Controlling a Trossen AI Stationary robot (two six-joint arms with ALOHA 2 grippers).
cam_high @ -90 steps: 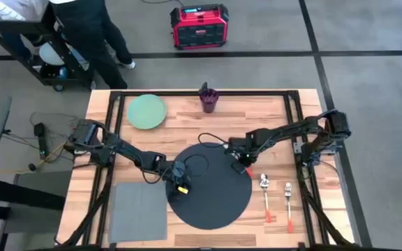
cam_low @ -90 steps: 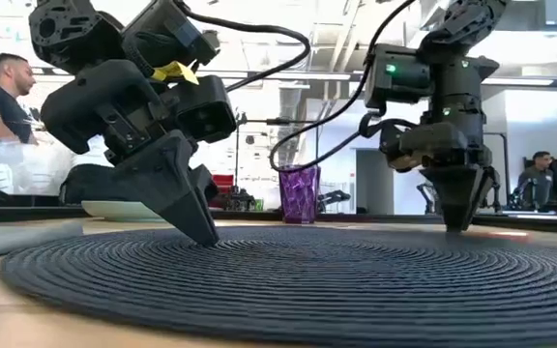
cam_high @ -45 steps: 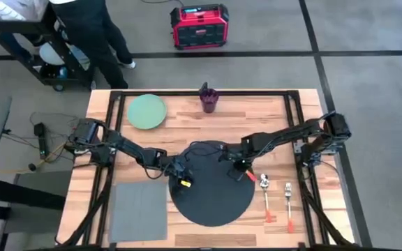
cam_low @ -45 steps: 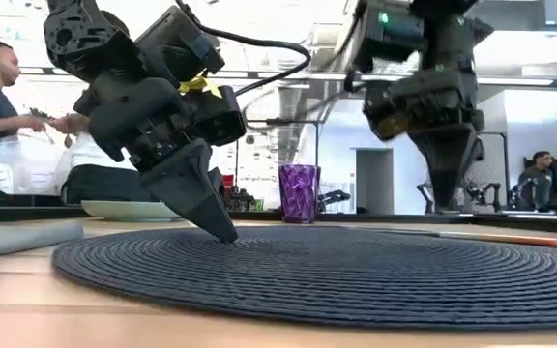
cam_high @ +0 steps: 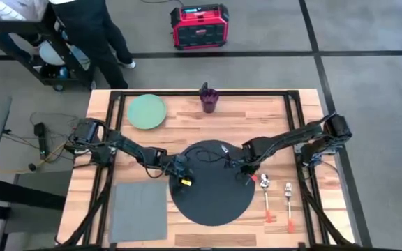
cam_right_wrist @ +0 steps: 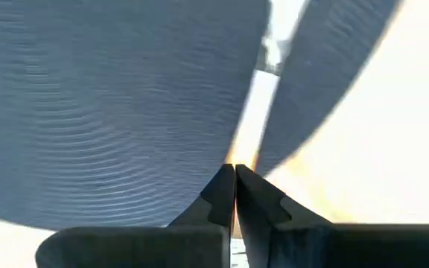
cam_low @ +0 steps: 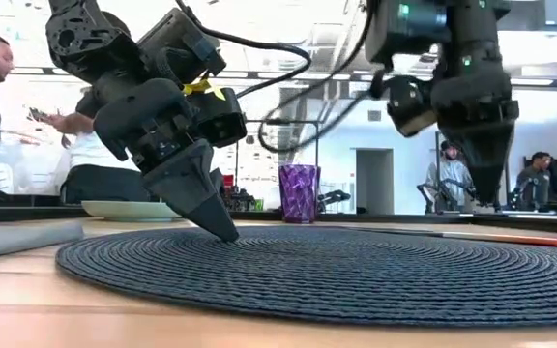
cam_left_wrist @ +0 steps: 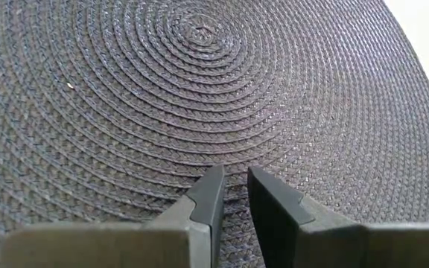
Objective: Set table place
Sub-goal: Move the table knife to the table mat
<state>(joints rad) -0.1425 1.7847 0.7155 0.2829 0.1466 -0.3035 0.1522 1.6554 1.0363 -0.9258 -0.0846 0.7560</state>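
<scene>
Mat: the large round flat dark grey woven mat [cam_high: 211, 183] lies flat on the light wooden plank-top table [cam_high: 257, 111], near the middle of the front half, its coiled cord weave plain in the left wrist view [cam_left_wrist: 199, 89].
Neighbours: a rectangular grey napkin [cam_high: 139, 210] lies just beside it on the left arm's side; two pieces of silver cutlery with orange handles [cam_high: 266, 199] lie just off its rim on the right arm's side; a pale green round plate [cam_high: 146, 111] and a purple faceted tumbler [cam_high: 209, 98] stand well apart at the far edge.
Left gripper: the left gripper [cam_low: 222, 230] presses its fingertips down onto the mat's left part, fingers drawn narrow with a slim gap, nothing held between them.
Right gripper: the right gripper [cam_low: 486, 198] hangs clear above the mat near its right rim, fingers closed together and empty.
Handling, as a judgement: the mat looks light, thin and floppy, with a rough, grippy weave; it probably slides on the smooth wood under a downward press, and would sag or fold if lifted by one point.
Where to hold: likely best pinched at the rim, where a finger can get under the edge, or dragged by pressing on top.
Risk: a push may carry it into the cutlery.
</scene>
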